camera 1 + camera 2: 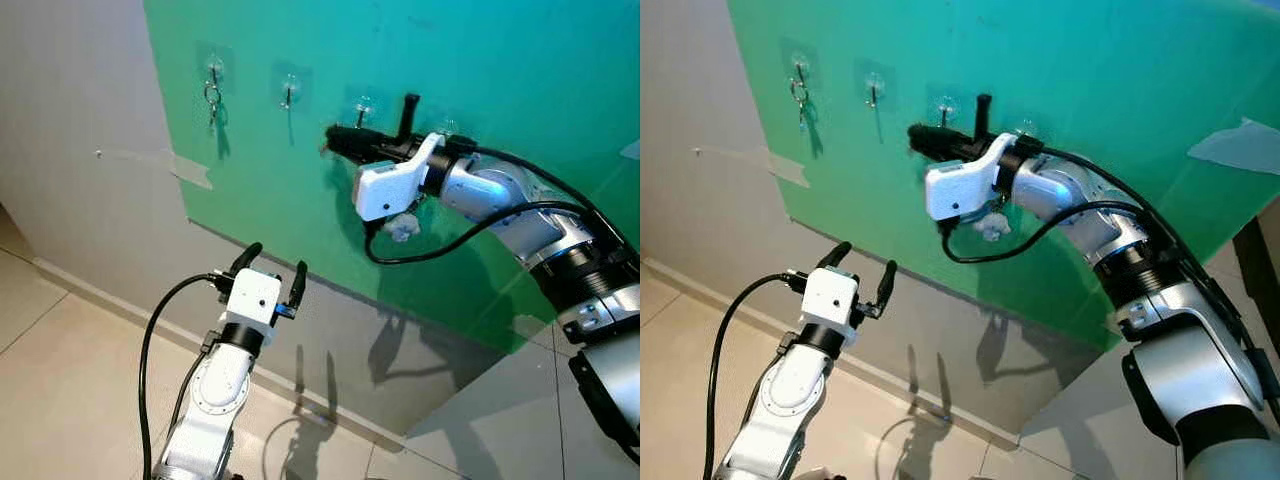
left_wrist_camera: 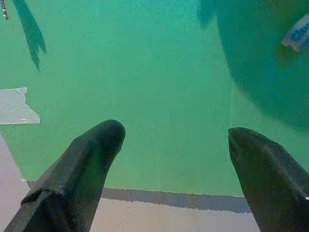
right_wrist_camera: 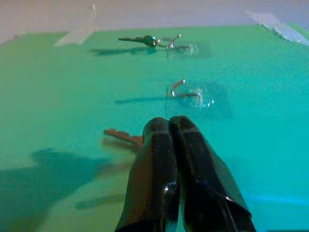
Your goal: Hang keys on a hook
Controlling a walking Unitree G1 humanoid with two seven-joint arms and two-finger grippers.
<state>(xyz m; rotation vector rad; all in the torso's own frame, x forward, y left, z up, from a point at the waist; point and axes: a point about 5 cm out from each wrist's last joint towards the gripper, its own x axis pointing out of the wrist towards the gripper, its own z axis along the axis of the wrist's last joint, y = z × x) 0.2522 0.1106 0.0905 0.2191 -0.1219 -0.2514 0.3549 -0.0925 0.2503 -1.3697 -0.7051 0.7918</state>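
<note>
A green sheet (image 1: 480,60) on the wall carries a row of clear stick-on hooks. A key ring (image 1: 212,95) hangs from the leftmost hook (image 1: 214,72). The second hook (image 1: 290,90) and third hook (image 1: 363,105) are bare. My right gripper (image 1: 333,140) is raised against the sheet, just below and left of the third hook, pointing along the row. In the right wrist view it is shut on a brownish key (image 3: 120,136), which sticks out sideways. The second hook (image 3: 193,94) lies ahead of the fingertips. My left gripper (image 1: 270,268) stands open and low, facing the wall, holding nothing.
A fourth hook (image 1: 448,125) sits behind the right wrist. Clear tape (image 1: 190,168) holds the sheet's left edge to the grey wall. A small pale lump (image 1: 400,228) hangs under the right wrist. Tiled floor (image 1: 60,400) lies below.
</note>
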